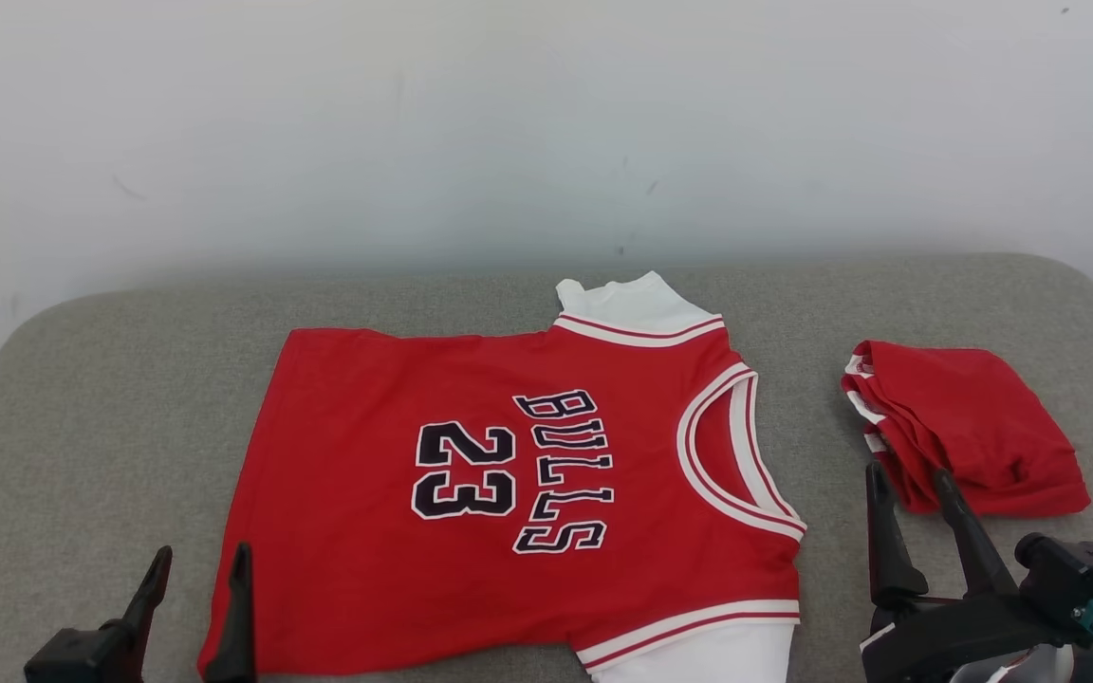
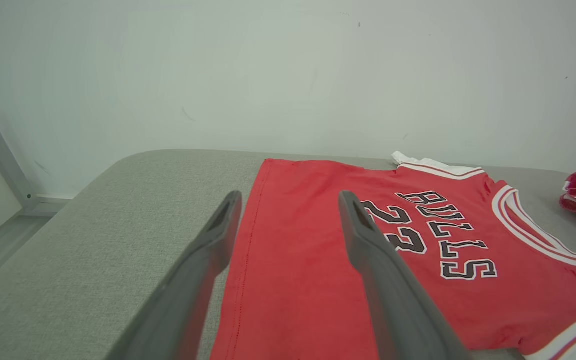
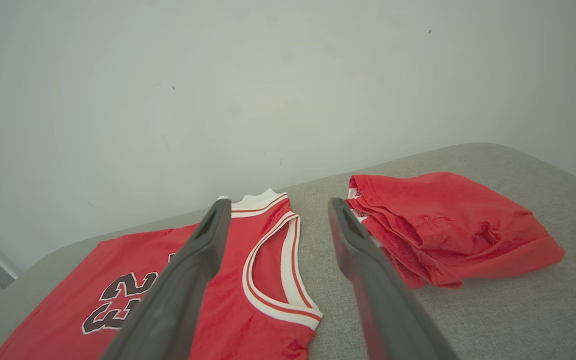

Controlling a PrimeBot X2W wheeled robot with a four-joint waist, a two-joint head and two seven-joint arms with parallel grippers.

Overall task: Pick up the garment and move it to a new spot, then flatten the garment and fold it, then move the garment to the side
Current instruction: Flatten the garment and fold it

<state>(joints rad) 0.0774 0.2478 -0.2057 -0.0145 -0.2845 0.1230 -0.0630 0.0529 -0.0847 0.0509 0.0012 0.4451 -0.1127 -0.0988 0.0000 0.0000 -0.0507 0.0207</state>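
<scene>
In the head view you had the red basketball jersey (image 1: 509, 493) with white sleeves, white trim and black "BULLS 23" lettering spread flat on the grey upholstered table (image 1: 110, 398), its hem just beside your left pincer (image 1: 204, 552) and its neck opening towards your right pincer (image 1: 910, 471), both standing with fingers apart and empty. In the left wrist view the hem ran between that pincer's two fingers. In the right wrist view a folded red cloth bundle (image 3: 448, 225) lay just beyond one fingertip and the jersey's neck opening beyond the other.
</scene>
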